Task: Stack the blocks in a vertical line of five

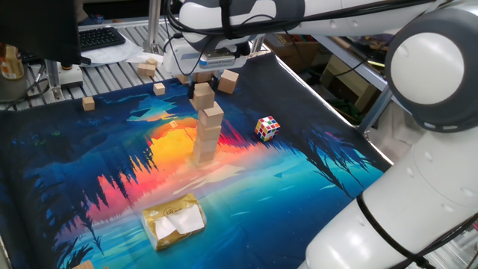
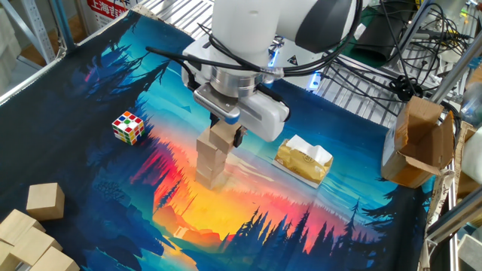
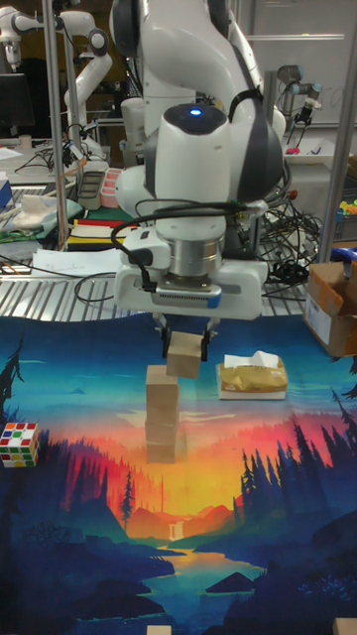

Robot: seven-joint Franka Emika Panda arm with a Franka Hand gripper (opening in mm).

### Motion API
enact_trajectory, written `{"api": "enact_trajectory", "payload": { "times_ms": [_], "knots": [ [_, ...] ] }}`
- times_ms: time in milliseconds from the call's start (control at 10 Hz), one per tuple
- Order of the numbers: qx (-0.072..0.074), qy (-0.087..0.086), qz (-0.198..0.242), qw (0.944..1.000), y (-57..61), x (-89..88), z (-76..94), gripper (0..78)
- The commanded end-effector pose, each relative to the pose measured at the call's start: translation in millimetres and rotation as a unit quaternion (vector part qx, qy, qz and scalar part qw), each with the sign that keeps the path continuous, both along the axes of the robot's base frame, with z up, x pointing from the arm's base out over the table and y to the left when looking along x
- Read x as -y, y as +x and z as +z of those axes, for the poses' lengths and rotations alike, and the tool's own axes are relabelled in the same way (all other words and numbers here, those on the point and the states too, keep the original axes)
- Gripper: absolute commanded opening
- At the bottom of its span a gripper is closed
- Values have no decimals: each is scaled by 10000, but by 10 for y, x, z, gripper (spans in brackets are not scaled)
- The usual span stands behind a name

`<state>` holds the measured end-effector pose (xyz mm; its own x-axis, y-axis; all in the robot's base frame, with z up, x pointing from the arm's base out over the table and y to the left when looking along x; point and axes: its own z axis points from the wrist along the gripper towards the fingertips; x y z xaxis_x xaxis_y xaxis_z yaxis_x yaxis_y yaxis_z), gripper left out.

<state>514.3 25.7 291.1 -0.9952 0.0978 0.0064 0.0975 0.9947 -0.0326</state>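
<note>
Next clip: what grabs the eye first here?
The white arm's gripper holds a tan block tilted just above a stack of blocks mid-mat. The sunset-forest mat glows under it, with a multicoloured puzzle cube to one side and a gold packet to the other.
</note>
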Motion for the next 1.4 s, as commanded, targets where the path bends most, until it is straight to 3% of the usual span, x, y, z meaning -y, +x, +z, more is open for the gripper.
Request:
{"api": "enact_trajectory", "payload": {
  "times_ms": [100, 1400],
  "knots": [
    [28, 2, 307, 9995, 32, 148, 1, 12],
    [26, 10, 630, 9980, -42, 325, 6, 12]
  ]
}}
